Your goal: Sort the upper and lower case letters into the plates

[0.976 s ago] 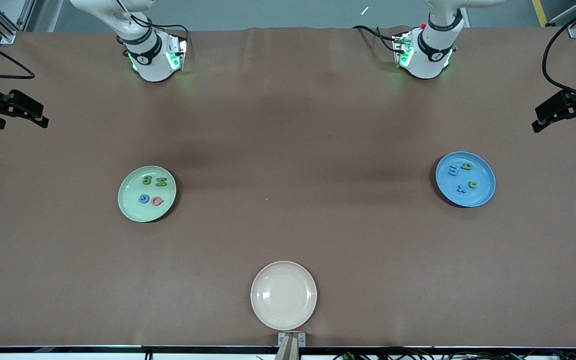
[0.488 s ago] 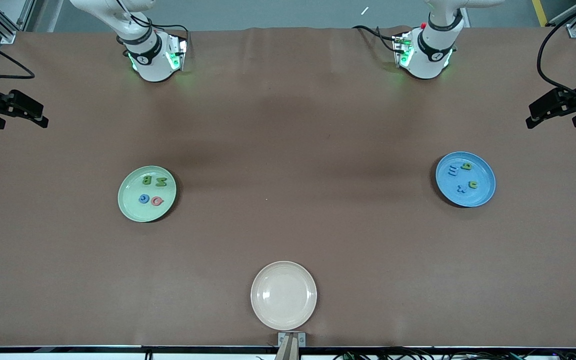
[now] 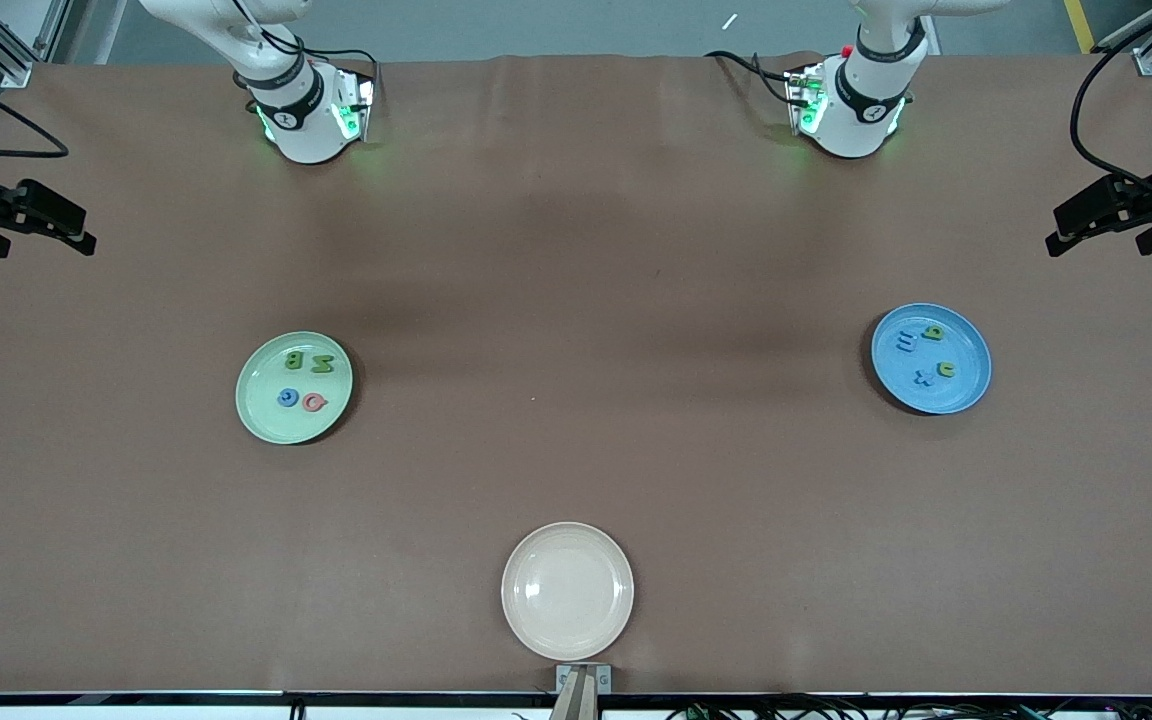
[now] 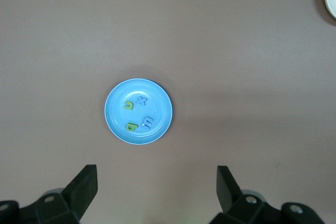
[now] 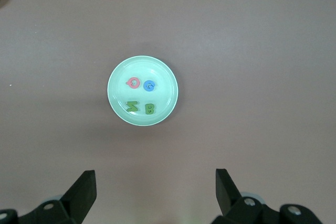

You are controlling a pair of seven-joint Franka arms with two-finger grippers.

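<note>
Left gripper (image 3: pixel 1096 222) hangs high over the bare bench (image 3: pixel 576 300) at the left arm's end, fingers (image 4: pixel 86 184) spread wide and holding nothing. Right gripper (image 3: pixel 46 222) hangs high over the right arm's end of the bench, its fingers (image 5: pixel 84 192) likewise apart and empty. Both arms wait.

The blue plate (image 3: pixel 966 395) lies toward the left arm's end, nearer the front camera than the left gripper's spot. In it sit four lowercase letters: a blue m (image 3: pixel 905 343), a green letter (image 3: pixel 933 332) beside it, a blue x (image 3: pixel 924 378) and another green letter (image 3: pixel 947 370), all apart from one another.

The green plate (image 3: pixel 261 420) lies toward the right arm's end of the bench. It holds four capitals: a green B (image 3: pixel 294 360) next to a green N (image 3: pixel 322 364), and, nearer the front camera, a blue G (image 3: pixel 287 397) beside a pink Q (image 3: pixel 313 402).

A beige plate (image 3: pixel 567 591) rests at the bench edge nearest the front camera, midway between the two ends, well apart from both coloured plates.
</note>
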